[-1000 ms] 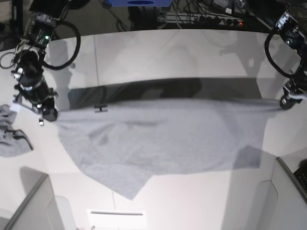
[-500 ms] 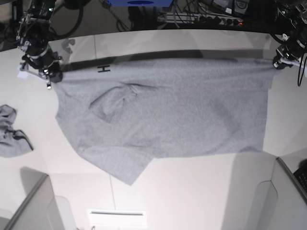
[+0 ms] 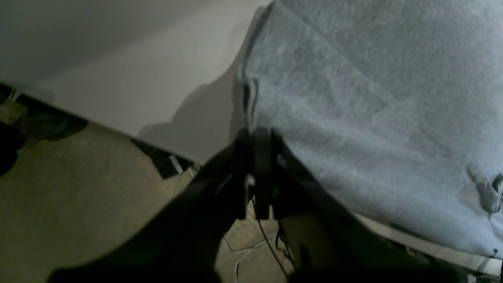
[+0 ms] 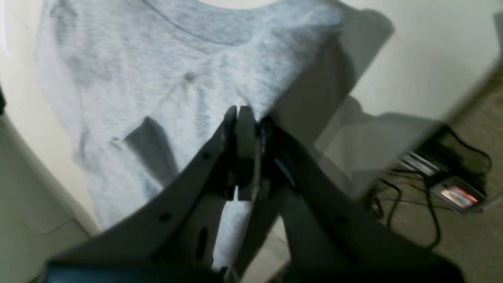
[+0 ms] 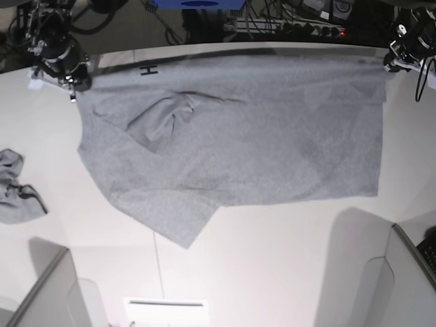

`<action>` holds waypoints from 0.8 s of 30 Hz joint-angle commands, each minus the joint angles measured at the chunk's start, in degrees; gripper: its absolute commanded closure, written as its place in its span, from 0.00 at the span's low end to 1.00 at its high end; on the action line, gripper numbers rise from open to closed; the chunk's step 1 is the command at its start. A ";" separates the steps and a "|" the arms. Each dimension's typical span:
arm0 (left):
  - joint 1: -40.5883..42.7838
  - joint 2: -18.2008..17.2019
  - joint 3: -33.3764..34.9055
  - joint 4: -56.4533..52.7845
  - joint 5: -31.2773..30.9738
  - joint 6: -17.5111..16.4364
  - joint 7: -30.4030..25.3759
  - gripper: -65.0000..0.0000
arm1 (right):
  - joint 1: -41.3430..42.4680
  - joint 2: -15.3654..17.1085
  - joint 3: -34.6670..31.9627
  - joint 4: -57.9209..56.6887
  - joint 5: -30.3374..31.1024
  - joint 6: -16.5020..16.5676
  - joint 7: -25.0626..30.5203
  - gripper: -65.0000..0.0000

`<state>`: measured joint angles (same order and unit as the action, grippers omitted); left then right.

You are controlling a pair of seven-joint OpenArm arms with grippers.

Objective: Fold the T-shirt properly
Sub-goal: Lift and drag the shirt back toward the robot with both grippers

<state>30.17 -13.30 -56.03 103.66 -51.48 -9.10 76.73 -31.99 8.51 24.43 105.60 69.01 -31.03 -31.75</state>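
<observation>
The heather-grey T-shirt (image 5: 259, 136) lies spread plain side up over the white table (image 5: 272, 259), and its far edge reaches the table's back edge. A black letter (image 5: 148, 70) shows on that turned-over far edge, and a puckered fold (image 5: 163, 116) sits near the back left. My right gripper (image 5: 70, 76) is shut on the shirt's far left corner; its wrist view shows the gripper (image 4: 239, 114) pinching grey cloth (image 4: 118, 78). My left gripper (image 5: 390, 63) is shut on the far right corner, and in its wrist view the gripper (image 3: 257, 135) clamps the hem (image 3: 353, 78).
A small crumpled grey cloth (image 5: 15, 187) lies at the table's left edge. Grey bin walls rise at the front left (image 5: 41, 286) and front right (image 5: 405, 272). Cables and a power strip (image 5: 300, 27) run behind the table's back edge.
Both grippers have moved toward the table's far edge, dragging the shirt's held edge with them. The shirt now lies flatter and the dark strip seen earlier is narrower.
</observation>
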 commanded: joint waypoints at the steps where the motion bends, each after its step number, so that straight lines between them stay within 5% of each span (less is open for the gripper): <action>1: 0.82 -0.90 -0.45 0.65 -0.16 -0.26 -0.82 1.00 | -0.58 0.85 0.50 0.99 0.04 0.56 0.93 1.00; 24: 3.28 -0.11 -0.45 0.65 -0.16 -0.26 -0.90 1.00 | -3.92 0.59 0.41 1.26 0.31 0.39 0.93 1.00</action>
<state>33.04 -12.53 -56.03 103.63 -51.31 -9.10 76.51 -35.64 8.45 24.38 105.75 69.06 -31.03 -31.70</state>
